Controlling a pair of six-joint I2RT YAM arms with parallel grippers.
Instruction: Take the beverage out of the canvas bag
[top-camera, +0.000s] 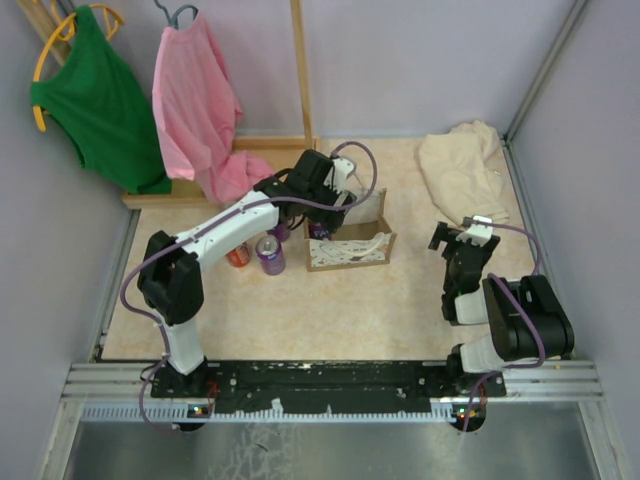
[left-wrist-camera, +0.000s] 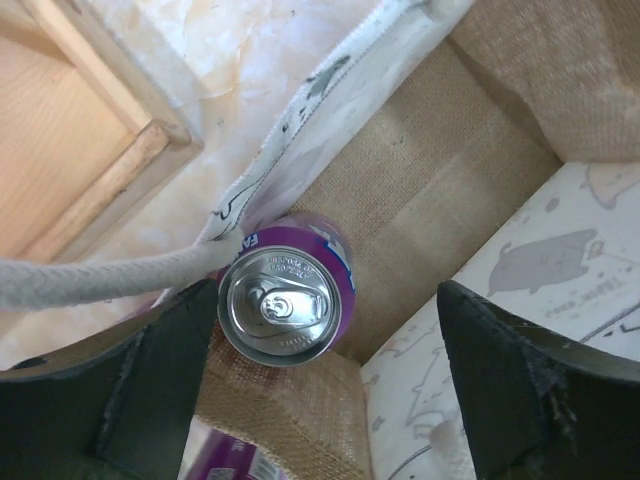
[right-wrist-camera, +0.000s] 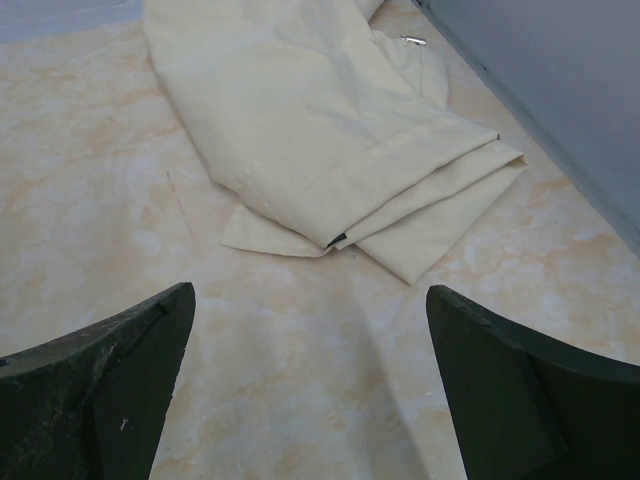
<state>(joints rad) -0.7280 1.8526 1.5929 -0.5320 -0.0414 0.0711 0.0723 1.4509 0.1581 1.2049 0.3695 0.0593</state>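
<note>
**Purple can (left-wrist-camera: 285, 305) sitting in canvas bag (left-wrist-camera: 430, 190)**

Left fingers (left-wrist-camera: 165, 385) are hanging wide over it; a rope handle (left-wrist-camera: 100, 280) is crossing at its 9 o'clock. Right fingers (right-wrist-camera: 110, 390), also wide, are facing cream cloth (right-wrist-camera: 320, 130) at 12 o'clock.

- A green short-sleeved shirt (top-camera: 100, 100) hangs on a yellow hanger (top-camera: 45, 60) at the far left, against the lilac wall (top-camera: 420, 60).
- Just to its right, a pink shirt (top-camera: 195, 100) hangs from a grey hanger (top-camera: 175, 14). Its hem drapes down onto the base of the rack.
- A light wooden rack (top-camera: 298, 70) stands at the far edge, with one upright post right of the pink shirt. A corner of its frame (left-wrist-camera: 80, 130) shows from the left wrist.
- A plain cream cloth (top-camera: 462, 170), loosely folded, lies in the far right corner. Its layered edges (right-wrist-camera: 330, 130) rest flat on the surface.
- The beige marbled surface (top-camera: 350, 310) carries everything.
- A purple drink can (top-camera: 270, 256) stands upright left of centre, with an orange can (top-camera: 238, 256) just to its left.
</note>
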